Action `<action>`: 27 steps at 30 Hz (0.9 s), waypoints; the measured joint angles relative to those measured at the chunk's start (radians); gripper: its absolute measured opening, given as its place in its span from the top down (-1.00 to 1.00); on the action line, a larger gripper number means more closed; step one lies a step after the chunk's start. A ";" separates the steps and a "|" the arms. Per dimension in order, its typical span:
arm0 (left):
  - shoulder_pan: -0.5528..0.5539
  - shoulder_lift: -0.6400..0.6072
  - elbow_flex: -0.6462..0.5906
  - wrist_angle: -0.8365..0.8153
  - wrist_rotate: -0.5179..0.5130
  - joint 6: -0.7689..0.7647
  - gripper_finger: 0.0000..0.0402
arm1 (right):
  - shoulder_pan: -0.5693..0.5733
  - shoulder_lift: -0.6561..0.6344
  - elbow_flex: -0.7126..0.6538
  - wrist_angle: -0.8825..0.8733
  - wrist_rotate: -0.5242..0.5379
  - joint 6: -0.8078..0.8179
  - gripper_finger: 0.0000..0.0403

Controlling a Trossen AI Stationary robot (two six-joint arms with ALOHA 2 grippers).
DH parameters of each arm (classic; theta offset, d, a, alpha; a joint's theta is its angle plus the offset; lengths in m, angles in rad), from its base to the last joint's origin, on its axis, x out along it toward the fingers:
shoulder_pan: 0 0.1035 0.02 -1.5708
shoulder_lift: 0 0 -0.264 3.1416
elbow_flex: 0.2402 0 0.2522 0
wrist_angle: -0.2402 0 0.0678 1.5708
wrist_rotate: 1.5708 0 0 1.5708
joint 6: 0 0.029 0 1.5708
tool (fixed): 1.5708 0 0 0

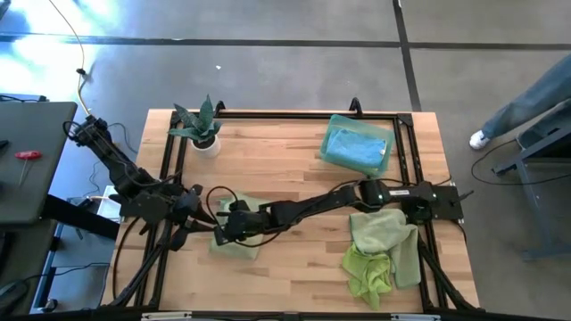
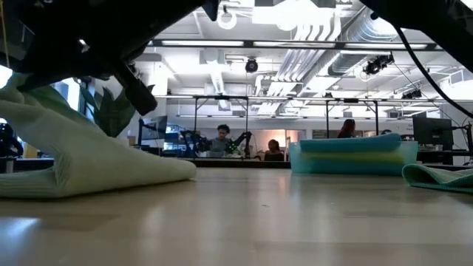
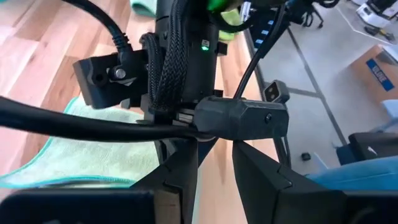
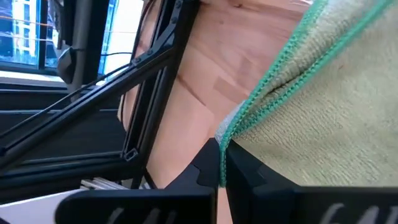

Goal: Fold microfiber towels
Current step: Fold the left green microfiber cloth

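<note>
While my right pincer [image 4: 221, 163] pinches the sage towel's [image 1: 239, 239] green-stitched edge, my left pincer [image 1: 189, 217], narrowly parted, crowds beside it; a potted plant [image 1: 202, 127] stands behind on the worktop [image 1: 285, 169].

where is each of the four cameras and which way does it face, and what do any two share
High view: above the table, looking straight down; both arms meet over the sage towel.
Low view: at tabletop height, looking level into the room; arm parts cross the top.
Left wrist view: on the left arm, facing the right arm's wrist; own fingers below.
Right wrist view: on the right arm, its right gripper shut on the towel's hem.
Shared: the folded blue towels show in high and low views.
</note>
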 joint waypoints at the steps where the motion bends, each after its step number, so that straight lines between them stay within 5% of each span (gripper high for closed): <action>1: -0.004 0.000 0.000 -0.008 -0.004 -0.009 0.54 | 0.000 0.003 0.000 -0.001 0.006 0.000 1.00; 17: -0.018 0.000 0.001 -0.018 -0.028 -0.014 0.54 | 0.006 0.012 -0.002 0.022 0.043 -0.057 0.96; 27: -0.015 -0.001 0.006 0.008 -0.064 -0.013 0.54 | 0.007 0.019 -0.006 0.023 -0.128 -0.086 0.28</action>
